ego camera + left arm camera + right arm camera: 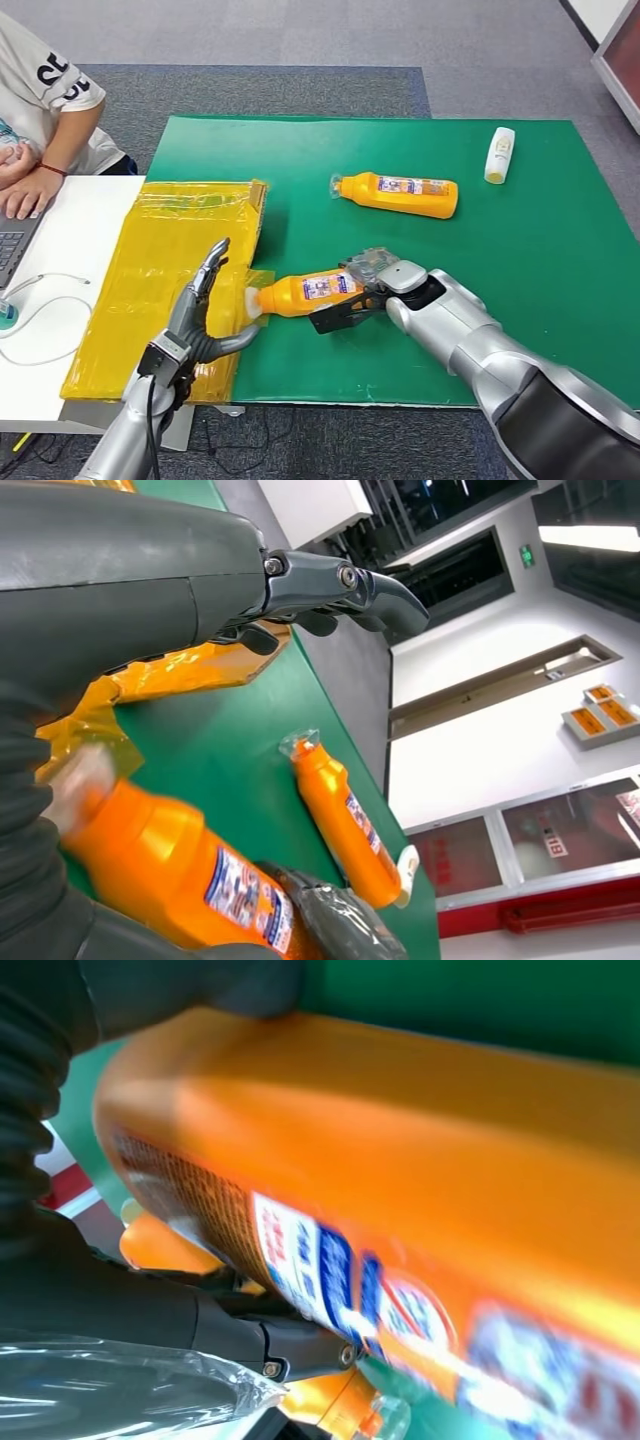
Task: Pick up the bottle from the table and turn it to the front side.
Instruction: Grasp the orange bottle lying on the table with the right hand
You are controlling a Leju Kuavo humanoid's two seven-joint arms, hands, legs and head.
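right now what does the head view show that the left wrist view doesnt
Head view alone: a person's hand by a laptop on the white table, and the whole green mat.

Left wrist view alone: white walls and dark windows beyond the table.

Both: the right hand gripping the near orange bottle, the second orange bottle lying farther out on the mat, the small white bottle, the yellow bag, and the left hand, fingers apart, holding nothing.

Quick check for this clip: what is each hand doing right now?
Left hand: open, fingers apart, holding nothing, beside the cap end of the near orange bottle.
Right hand: holding that bottle by its base end.
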